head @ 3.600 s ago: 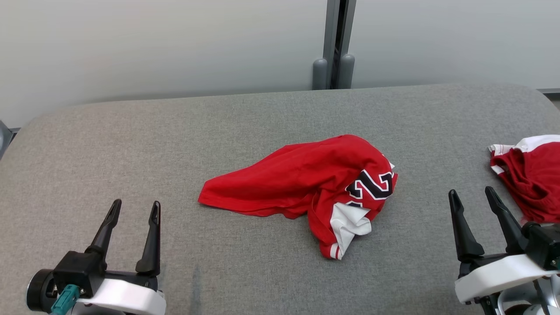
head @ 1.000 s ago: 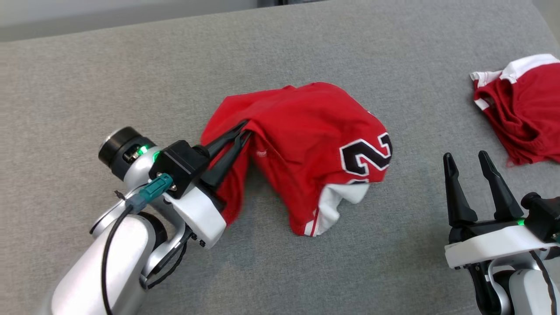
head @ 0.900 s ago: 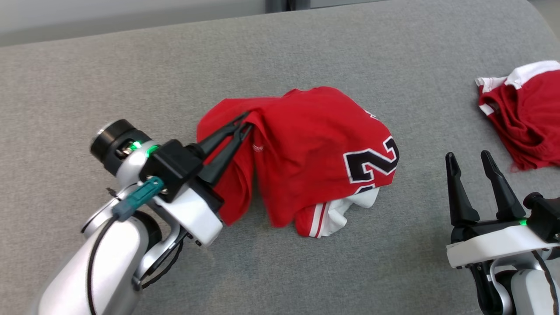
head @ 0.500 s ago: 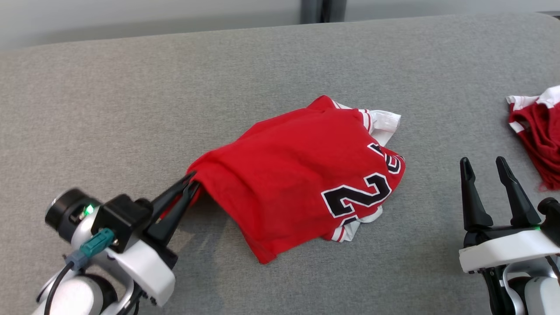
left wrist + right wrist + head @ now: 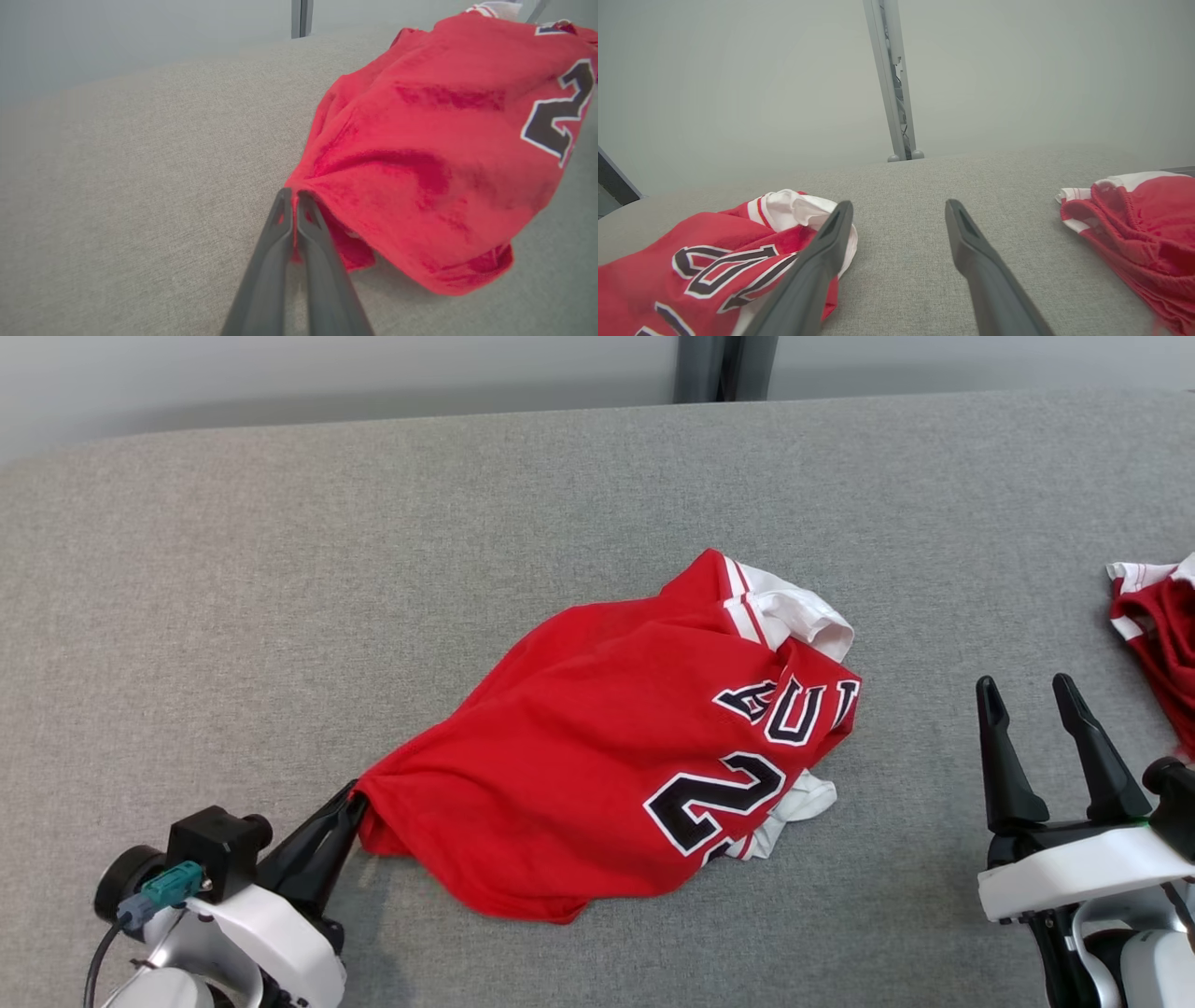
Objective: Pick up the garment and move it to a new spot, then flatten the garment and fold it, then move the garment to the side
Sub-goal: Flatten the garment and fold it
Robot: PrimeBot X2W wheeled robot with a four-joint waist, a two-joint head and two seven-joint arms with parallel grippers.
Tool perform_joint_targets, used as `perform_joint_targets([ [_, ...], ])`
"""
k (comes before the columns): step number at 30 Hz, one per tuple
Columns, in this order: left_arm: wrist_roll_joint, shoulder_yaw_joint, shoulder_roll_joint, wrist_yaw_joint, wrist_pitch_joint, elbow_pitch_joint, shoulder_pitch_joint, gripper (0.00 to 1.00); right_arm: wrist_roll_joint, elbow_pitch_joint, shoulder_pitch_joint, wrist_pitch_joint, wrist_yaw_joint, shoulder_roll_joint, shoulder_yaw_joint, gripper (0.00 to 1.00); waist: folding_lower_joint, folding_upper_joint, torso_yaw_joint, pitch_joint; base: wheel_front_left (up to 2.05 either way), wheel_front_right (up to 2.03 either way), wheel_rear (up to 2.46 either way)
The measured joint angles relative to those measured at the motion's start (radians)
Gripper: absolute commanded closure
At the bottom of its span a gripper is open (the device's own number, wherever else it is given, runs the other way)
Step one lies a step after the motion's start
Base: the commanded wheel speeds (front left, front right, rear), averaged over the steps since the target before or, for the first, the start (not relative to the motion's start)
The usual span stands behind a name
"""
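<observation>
Your left pincer point(image 5: 353, 803) sits at the lower left of the head view, its two dark fingers pressed together on the left corner of the red garment point(image 5: 579, 775). In the left wrist view you can see the fingertips point(image 5: 283, 203) meeting with a sliver of red cloth caught between them. The cloth next to the grip stands off the grey fabric worktop point(image 5: 280, 569), with shadow beneath it.

From that pinched corner the garment runs up and to the right across the middle of the worktop, crumpled and not flat. A black, white-edged "2" and some letters face up near its right end. White trim with red stripes bunches at the far right tip, and more white cloth pokes out under the lower right edge.

Your right pincer point(image 5: 1025, 686) is at the lower right, fingers spread with only worktop between them, to the right of the garment and apart from it. A second red garment point(image 5: 1158, 635) with white trim lies at the right edge, well apart from the first.
</observation>
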Motion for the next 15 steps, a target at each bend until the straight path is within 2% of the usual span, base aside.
perform_joint_targets([
  [1, -0.011, 0.005, -0.011, 0.000, -0.013, 0.011, 0.001, 0.00, 0.000, -0.001, 0.001, 0.000, 0.000, 0.000, 0.000, 0.00, 0.0000, 0.0000, -0.001, -0.002, 0.00, 0.00, 0.00],
  [4, -0.034, 0.014, -0.039, 0.002, -0.041, 0.018, 0.003, 0.00, 0.001, -0.004, 0.006, 0.001, 0.000, 0.000, -0.007, 0.00, 0.0000, 0.0000, -0.004, -0.008, 0.00, 0.00, 0.00],
  [6, -0.043, 0.029, -0.048, 0.020, -0.060, 0.013, 0.013, 0.00, 0.001, -0.009, 0.010, 0.001, 0.000, 0.000, -0.013, 0.00, 0.0000, 0.0000, -0.005, -0.013, 0.00, 0.00, 0.00],
  [8, -0.057, 0.067, -0.059, 0.059, -0.080, 0.005, 0.020, 0.00, 0.000, -0.016, 0.012, 0.002, 0.000, 0.000, -0.022, 0.00, 0.0000, 0.0000, -0.006, -0.017, 0.00, 0.00, 0.00],
  [11, -0.090, 0.157, -0.094, 0.160, -0.141, -0.036, 0.039, 0.00, -0.006, -0.031, 0.014, 0.009, 0.000, 0.000, -0.039, 0.00, 0.0000, 0.0000, -0.002, -0.025, 0.00, 0.00, 0.00],
  [15, -0.083, 0.194, -0.115, 0.220, -0.187, -0.095, 0.038, 0.00, -0.014, -0.044, 0.014, 0.009, 0.000, 0.000, -0.052, 0.00, 0.0000, 0.0000, 0.004, -0.035, 0.00, 0.00, 0.00],
])
